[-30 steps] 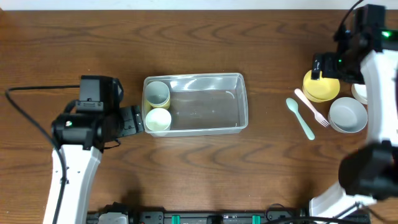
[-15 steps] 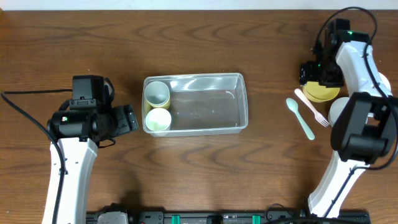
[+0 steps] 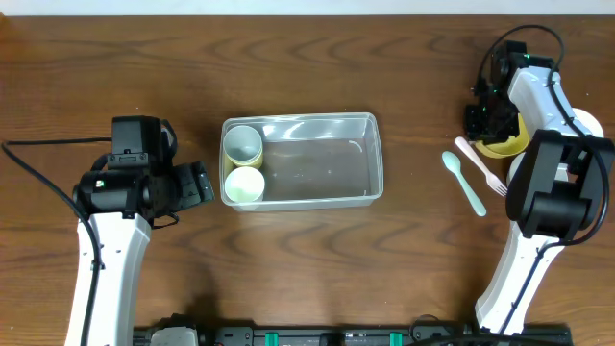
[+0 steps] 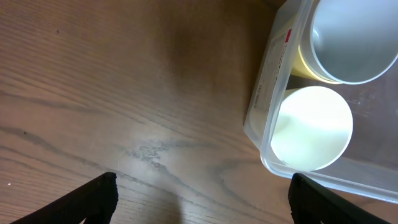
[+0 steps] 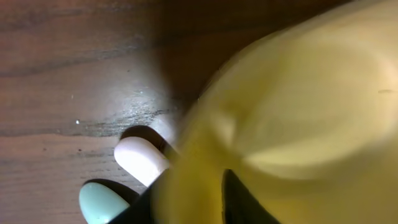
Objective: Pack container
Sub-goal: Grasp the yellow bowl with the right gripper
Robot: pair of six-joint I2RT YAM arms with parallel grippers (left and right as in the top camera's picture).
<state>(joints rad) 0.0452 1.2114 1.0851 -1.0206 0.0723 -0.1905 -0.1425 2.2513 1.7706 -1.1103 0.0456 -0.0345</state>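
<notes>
The clear container point(image 3: 317, 163) sits mid-table with a white cup point(image 3: 242, 144) and a pale yellow cup point(image 3: 244, 185) upright at its left end. My left gripper point(image 3: 209, 183) hangs open just left of it, holding nothing. In the left wrist view its fingers point(image 4: 99, 199) stand wide apart over bare wood, with the container's corner point(image 4: 267, 124) at the right. At the far right, my right gripper point(image 3: 485, 120) is shut on the rim of the yellow bowl point(image 3: 509, 144). The right wrist view is blurred: the yellow bowl point(image 5: 298, 112) fills its right half, with one finger point(image 5: 239, 202) inside the wall.
A pink fork point(image 3: 480, 165) and a mint spoon point(image 3: 463, 181) lie on the table just left of the yellow bowl. Both show under it as the fork handle point(image 5: 142, 158) and spoon point(image 5: 99, 202). The right arm covers the table's right edge.
My right gripper came down on the yellow bowl and its jaws closed on the rim. My left gripper drew back a little to the left, away from the container.
</notes>
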